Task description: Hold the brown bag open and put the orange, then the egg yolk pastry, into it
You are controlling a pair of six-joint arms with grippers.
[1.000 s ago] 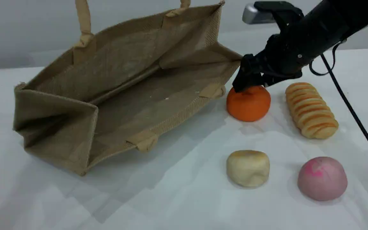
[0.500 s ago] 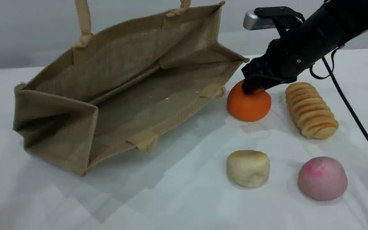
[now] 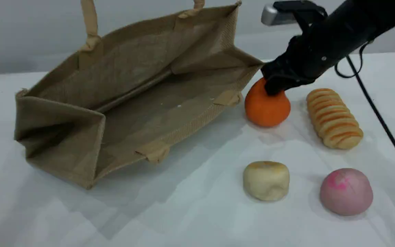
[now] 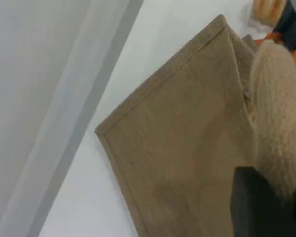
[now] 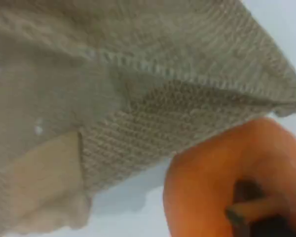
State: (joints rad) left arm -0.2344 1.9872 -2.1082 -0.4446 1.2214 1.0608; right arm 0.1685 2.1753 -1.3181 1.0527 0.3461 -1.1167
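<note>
Your right tool (image 3: 271, 90) pinches the top of the orange (image 3: 266, 111), just beside the brown bag (image 3: 132, 79); your left tool (image 4: 261, 207) clamps its handle (image 4: 274, 113).

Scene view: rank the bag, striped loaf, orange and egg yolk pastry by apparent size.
The brown bag, by far
striped loaf
then orange and egg yolk pastry look alike, the orange farther back, partly covered

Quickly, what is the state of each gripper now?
Left gripper: closed on the beige rope handle of the tan woven jute bag.
Right gripper: closed on the bright orange round fruit.
</note>
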